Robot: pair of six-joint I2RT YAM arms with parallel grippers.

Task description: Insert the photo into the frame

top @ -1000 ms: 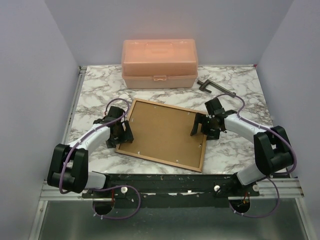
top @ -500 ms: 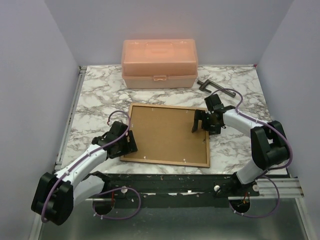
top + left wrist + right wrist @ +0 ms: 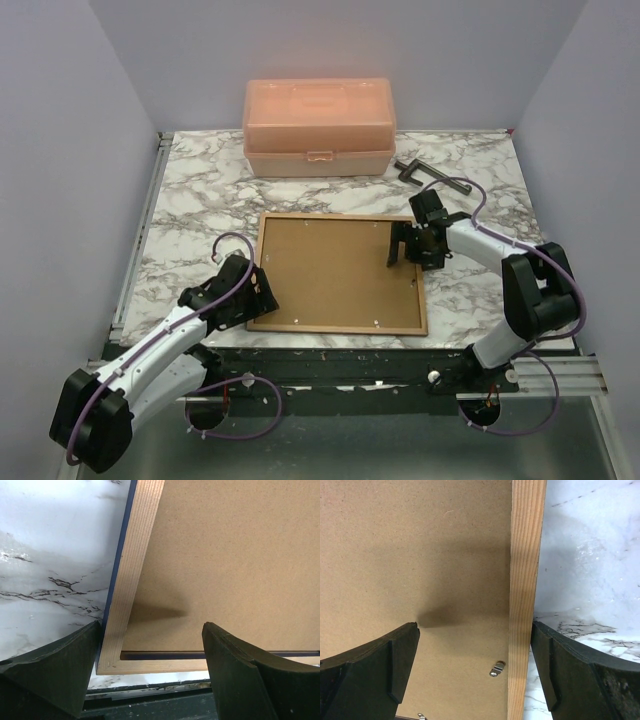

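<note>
The frame (image 3: 265,222) lies face down on the marble table, its tan wood back up, with the brown backing board (image 3: 335,270) set inside it. The photo is hidden. My left gripper (image 3: 262,293) is open over the frame's near left corner (image 3: 112,666), one finger outside the left rail, one over the board. A thin navy gap shows along the board's near edge (image 3: 210,655). My right gripper (image 3: 408,245) is open and straddles the frame's right rail (image 3: 525,595), with a small metal tab (image 3: 497,669) between its fingers.
A closed peach plastic box (image 3: 318,128) stands at the back of the table. A dark clamp (image 3: 430,176) lies at the back right. The frame's near edge sits close to the table's front edge and the black rail (image 3: 340,362).
The frame has turned to sit squarer to the table and closer to its front edge. My left gripper moved nearer along the frame's left side to its near corner. The right gripper barely moved.
</note>
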